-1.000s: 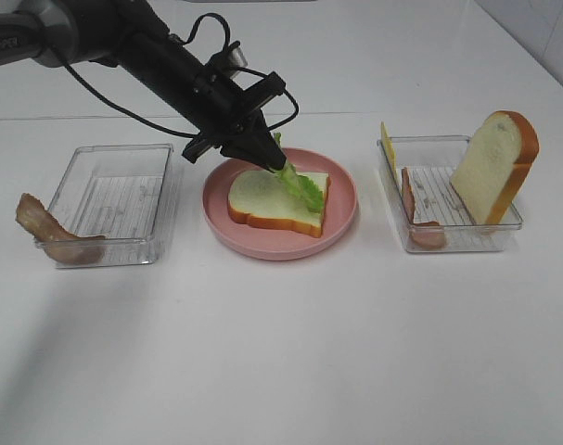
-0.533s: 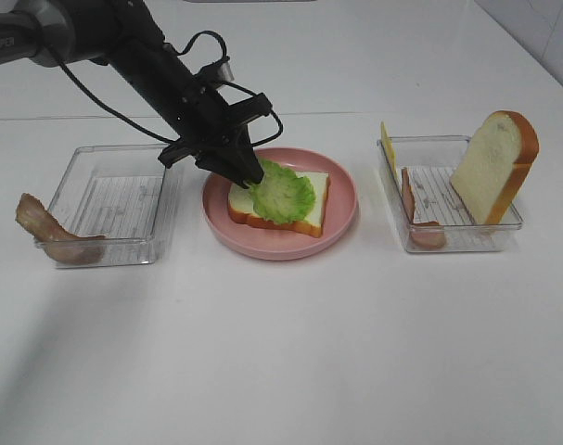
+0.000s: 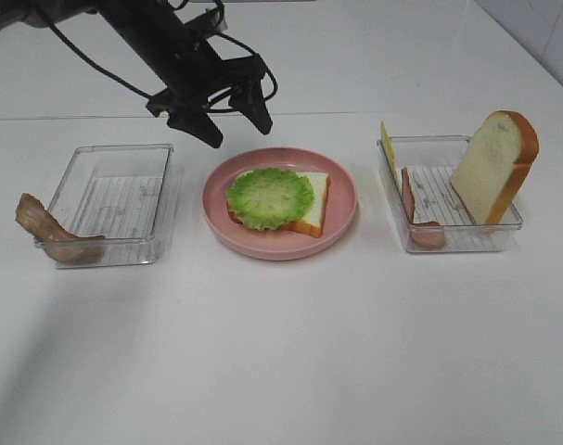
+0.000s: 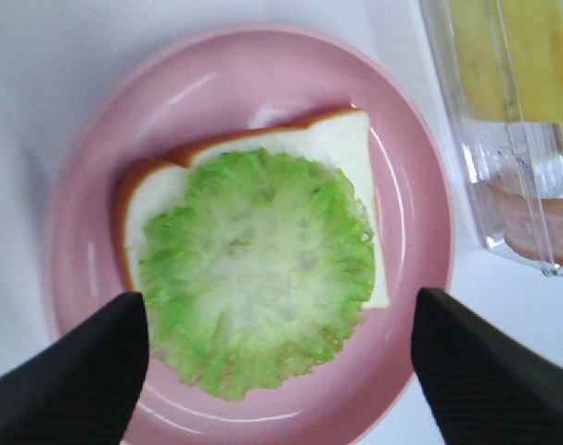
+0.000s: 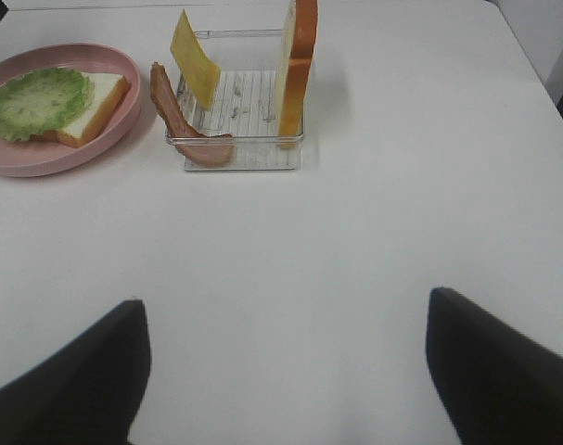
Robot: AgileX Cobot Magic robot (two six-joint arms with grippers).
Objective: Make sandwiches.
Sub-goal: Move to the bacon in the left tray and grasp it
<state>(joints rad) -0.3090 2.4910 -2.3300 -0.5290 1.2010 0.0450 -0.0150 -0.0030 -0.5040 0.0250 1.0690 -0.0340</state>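
White table [image 3: 281, 352]. Lettuce leaf [image 3: 270, 197] flat on bread slice [image 3: 312, 200], pink plate [image 3: 346, 195]. My left gripper [image 3: 236, 132] over plate's 11 o'clock edge, jaws spread, empty.

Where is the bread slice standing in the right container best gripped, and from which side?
Grip the bread slice by its top crust edge, from above, jaws across its two flat faces. It stands on edge, rising well above the clear container, so its top is free; the walls crowd the base.
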